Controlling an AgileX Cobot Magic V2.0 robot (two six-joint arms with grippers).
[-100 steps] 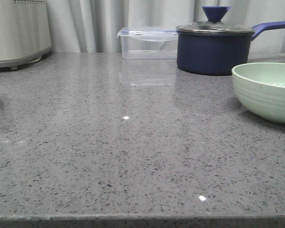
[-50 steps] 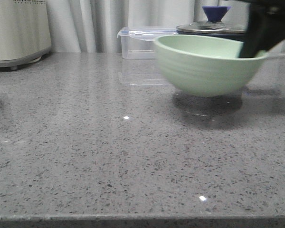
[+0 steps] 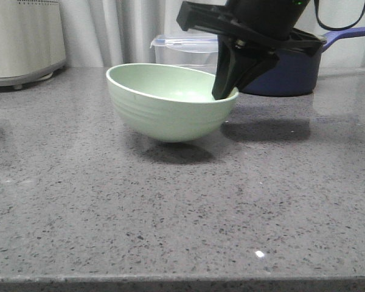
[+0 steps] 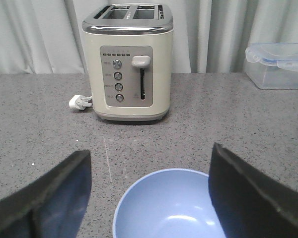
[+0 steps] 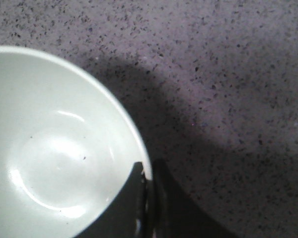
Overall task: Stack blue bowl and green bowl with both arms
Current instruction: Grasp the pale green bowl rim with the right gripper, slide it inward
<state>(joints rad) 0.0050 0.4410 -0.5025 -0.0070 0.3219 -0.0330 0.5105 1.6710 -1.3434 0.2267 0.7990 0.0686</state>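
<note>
Grey speckled counter (image 3: 170, 213): right gripper (image 3: 226, 91) pinches the rim of the tilted green bowl (image 3: 164, 106) at its 3 o'clock, mid-carry; left gripper (image 4: 149, 193), jaws spread, straddles the blue bowl (image 4: 169, 208), which needs grasping next.

Even, soft light is spread over the front view, with pale, slightly washed colours. A small bright glint is seen on the grey countertop (image 3: 170, 231) at about 5 o'clock. A dark shadow is cast under the green bowl (image 3: 170, 103), and another beyond it at 3 o'clock. In the left wrist view, the toaster (image 4: 127, 62) is rendered sharply, while the near black fingers (image 4: 248, 198) are blurred; a faint highlight is shown inside the blue bowl (image 4: 166, 208). In the right wrist view, glare is seen inside the green bowl and a broad soft shadow is thrown across the stone
</note>
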